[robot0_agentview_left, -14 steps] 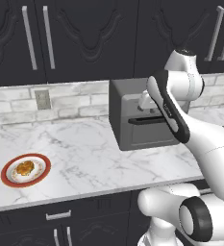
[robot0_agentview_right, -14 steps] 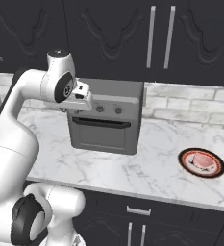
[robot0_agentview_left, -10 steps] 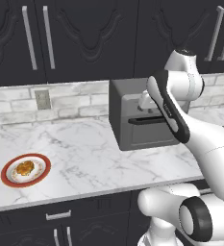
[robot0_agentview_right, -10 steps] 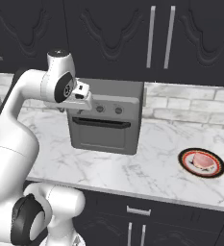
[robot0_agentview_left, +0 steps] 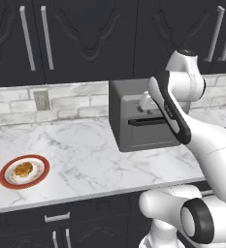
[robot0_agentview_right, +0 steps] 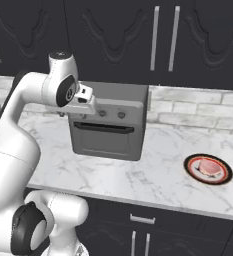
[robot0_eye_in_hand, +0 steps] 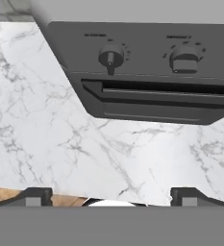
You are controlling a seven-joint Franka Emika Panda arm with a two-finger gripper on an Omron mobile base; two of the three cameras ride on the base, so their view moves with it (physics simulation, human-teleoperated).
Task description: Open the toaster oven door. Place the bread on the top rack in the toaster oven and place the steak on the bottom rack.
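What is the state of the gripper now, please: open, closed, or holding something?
Gripper: open and empty, in front of the oven, high over the counter's front edge.

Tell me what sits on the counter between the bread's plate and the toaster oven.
Nothing: in the left base view, bare marble counter runs from the bread on its plate to the toaster oven.
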